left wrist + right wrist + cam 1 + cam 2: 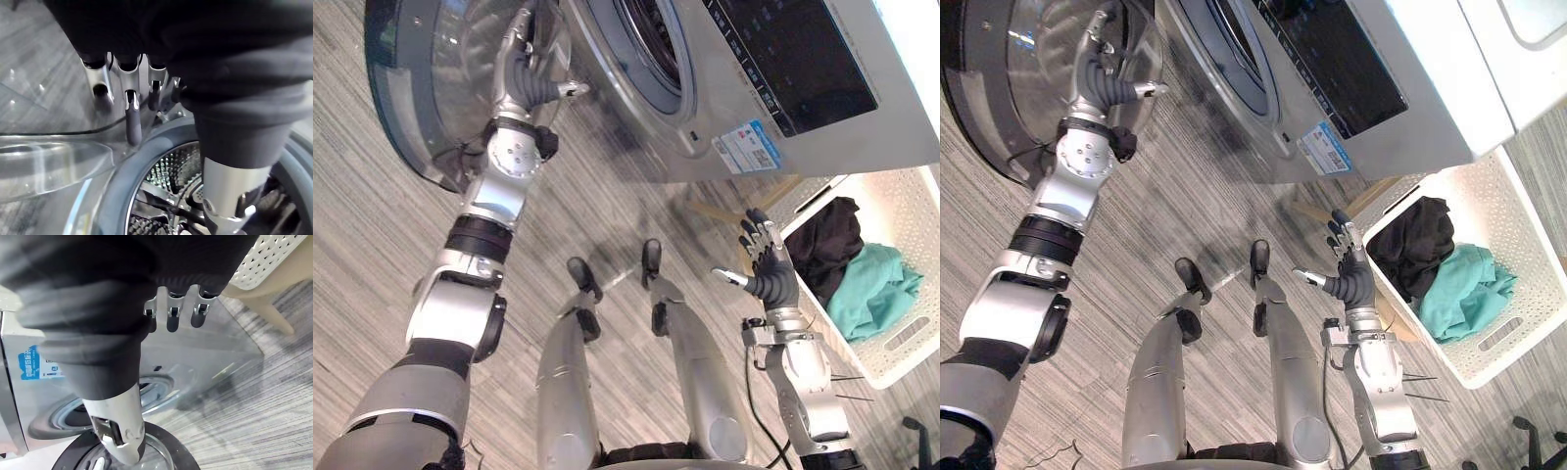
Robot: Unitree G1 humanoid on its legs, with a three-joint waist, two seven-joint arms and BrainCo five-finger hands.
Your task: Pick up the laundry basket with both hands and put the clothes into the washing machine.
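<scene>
Showing grey plank floor (pixel 372 206) | left hand (pixel 522 73) by door (pixel 426 78), right hand (pixel 771 276): both uncurled, empty

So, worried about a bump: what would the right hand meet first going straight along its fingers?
Probably the front of the washing machine, though depth is unclear; the right hand points just past the laundry basket.

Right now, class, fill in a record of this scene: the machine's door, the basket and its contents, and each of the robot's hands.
Washing machine door: swung open
Laundry basket: white, perforated, to the robot's right
Contents: black garment and teal garment, side by side
Left hand: open, fingers against the door
Right hand: open, beside the basket, holding nothing
</scene>
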